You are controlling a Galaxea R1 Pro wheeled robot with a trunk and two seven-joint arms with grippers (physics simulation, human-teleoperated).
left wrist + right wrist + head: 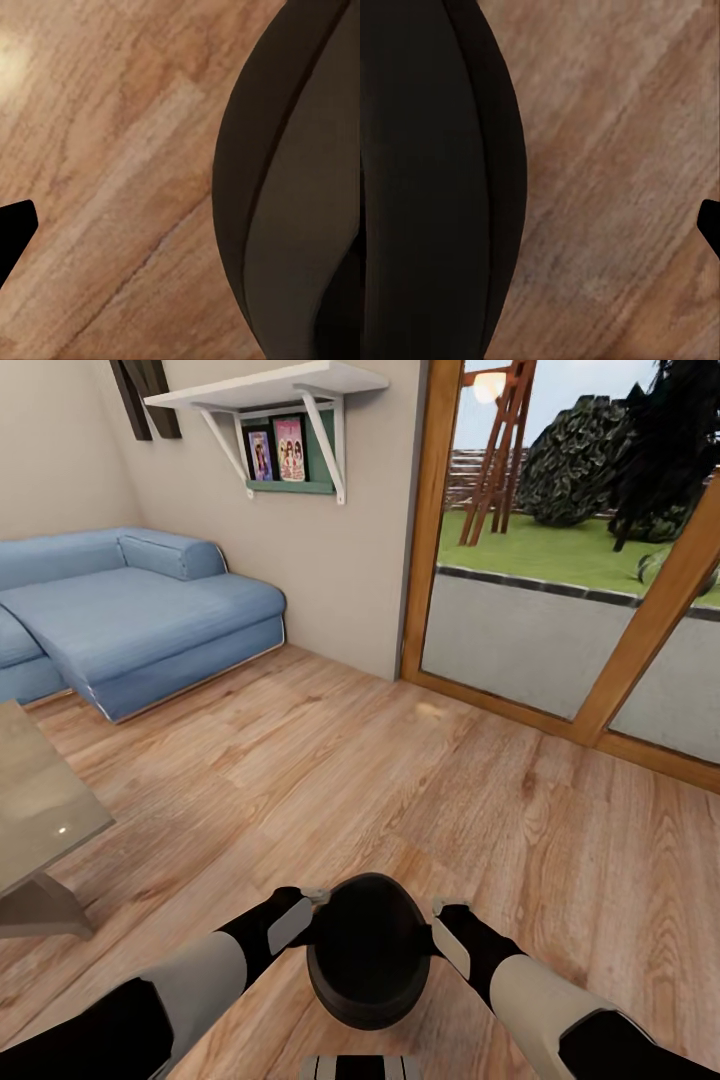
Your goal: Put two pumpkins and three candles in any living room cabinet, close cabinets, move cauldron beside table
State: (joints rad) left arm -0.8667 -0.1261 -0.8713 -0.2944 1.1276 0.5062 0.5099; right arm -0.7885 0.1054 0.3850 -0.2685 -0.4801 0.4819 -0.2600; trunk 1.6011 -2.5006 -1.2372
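Head view: the black cauldron sits low between both arms over the wood floor, left fingers and right fingers against its sides; whether clamped, I cannot tell. Blue sofa, glass counter, patio door. Wrist views: cauldron wall above floorboards.

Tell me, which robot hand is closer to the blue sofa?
Left. The left gripper presses the cauldron's side facing the blue sofa, which sits far off toward the left wall. The right gripper is on the cauldron's opposite side, nearer the glass door.
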